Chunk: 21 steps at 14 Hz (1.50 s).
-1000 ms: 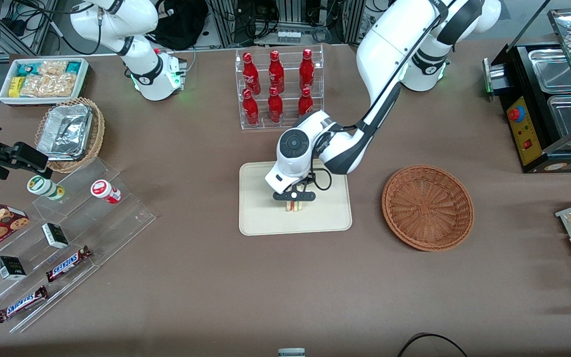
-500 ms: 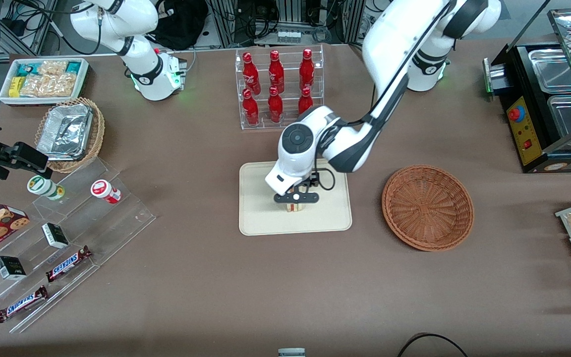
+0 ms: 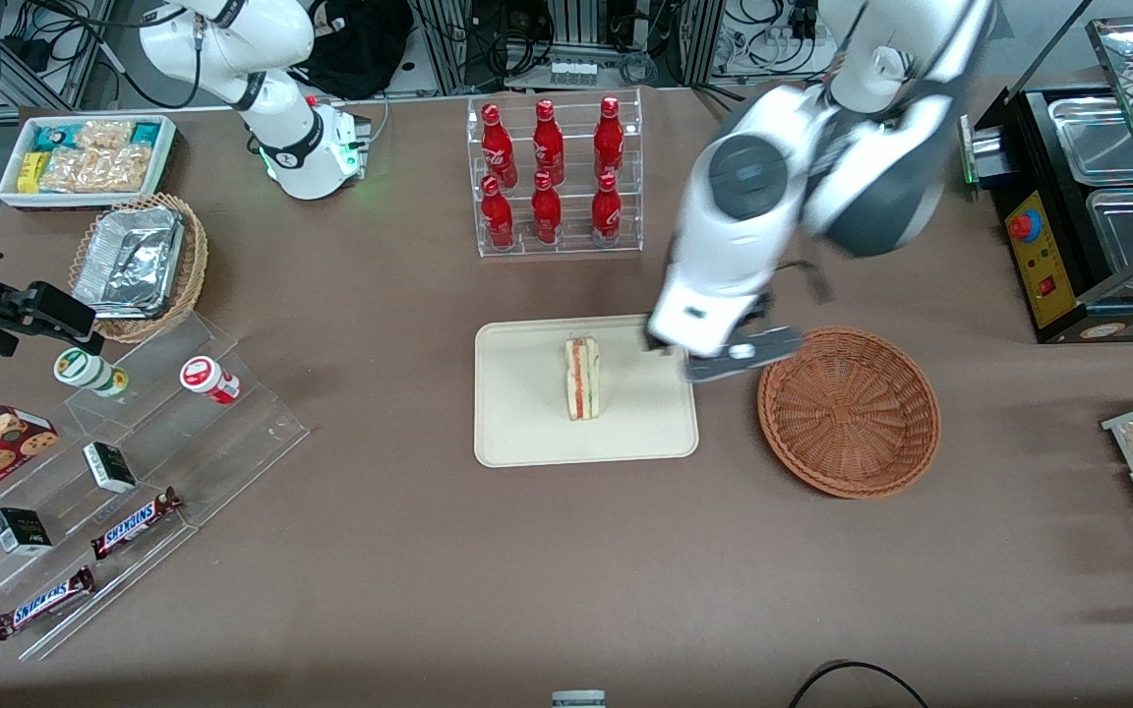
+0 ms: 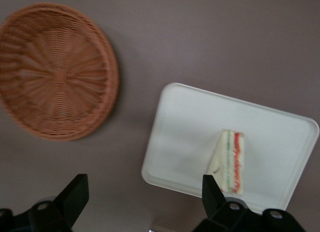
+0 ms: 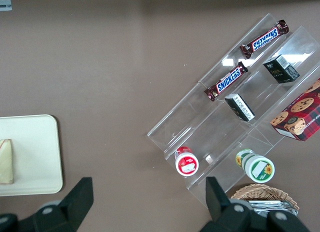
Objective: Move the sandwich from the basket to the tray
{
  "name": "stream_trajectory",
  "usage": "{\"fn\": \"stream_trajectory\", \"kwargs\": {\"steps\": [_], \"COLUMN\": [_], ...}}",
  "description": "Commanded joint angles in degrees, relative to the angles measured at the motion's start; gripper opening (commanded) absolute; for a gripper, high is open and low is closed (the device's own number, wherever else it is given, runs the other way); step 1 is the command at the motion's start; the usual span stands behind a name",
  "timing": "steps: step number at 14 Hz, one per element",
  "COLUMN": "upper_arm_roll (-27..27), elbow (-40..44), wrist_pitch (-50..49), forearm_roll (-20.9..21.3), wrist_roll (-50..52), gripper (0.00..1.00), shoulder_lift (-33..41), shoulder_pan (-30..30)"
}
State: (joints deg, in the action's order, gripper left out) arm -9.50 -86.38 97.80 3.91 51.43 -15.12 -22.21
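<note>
Start with the table: your tray (image 3: 527,433) lies near its middle, with the basket (image 3: 849,411) just beside it toward the working arm's end, the two close but not touching. The basket holds nothing that you can see in either the front or the left wrist view. The sandwich (image 3: 582,378) stands on the tray on one bread edge, filling stripes up, its long axis running from the front camera toward the bottle rack (image 3: 554,177). It sits roughly mid-tray, clear of the rim.

Your gripper (image 3: 739,360) hangs well above the table over the gap between tray and basket, with nothing between its fingers (image 4: 74,193), which stand wide apart. The sandwich lies sideways from those fingers, toward the parked arm's end, and well below them. Judged from this, the placing is done; what remains is probably only to draw the arm away, and that calls for no contact with the sandwich, so a knock that topples it looks unlikely.

For readable writing: two bars on the clear stepped stand (image 3: 124,482) say SNICKERS (image 5: 229,81). The red bottles carry white script you cannot make out.
</note>
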Motion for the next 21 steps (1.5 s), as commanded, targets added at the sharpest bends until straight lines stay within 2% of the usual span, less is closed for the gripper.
{"fn": "stream_trajectory", "kwargs": {"steps": [1, 5, 8, 11, 18, 21], "upper_arm_roll": [-0.5, -0.4, -0.4, -0.4, 2.5, 3.5], "elbow": [-2.6, -4.6, -9.4, -11.6, -11.6, -9.6], "wrist_pitch": [-3.3, -8.2, -10.5, -11.7, -18.9, -17.8], "forearm_roll": [0.6, 0.2, 0.5, 0.4, 0.0, -0.8], "wrist_roll": [-2.8, -16.8, -27.9, -37.4, -44.0, -43.9], "gripper": [1.00, 1.00, 1.00, 1.00, 1.00, 1.00], "shoulder_lift": [4.9, 10.9, 16.1, 18.6, 23.1, 21.2], "shoulder_pan": [5.1, 12.4, 17.0, 21.6, 22.8, 23.4]}}
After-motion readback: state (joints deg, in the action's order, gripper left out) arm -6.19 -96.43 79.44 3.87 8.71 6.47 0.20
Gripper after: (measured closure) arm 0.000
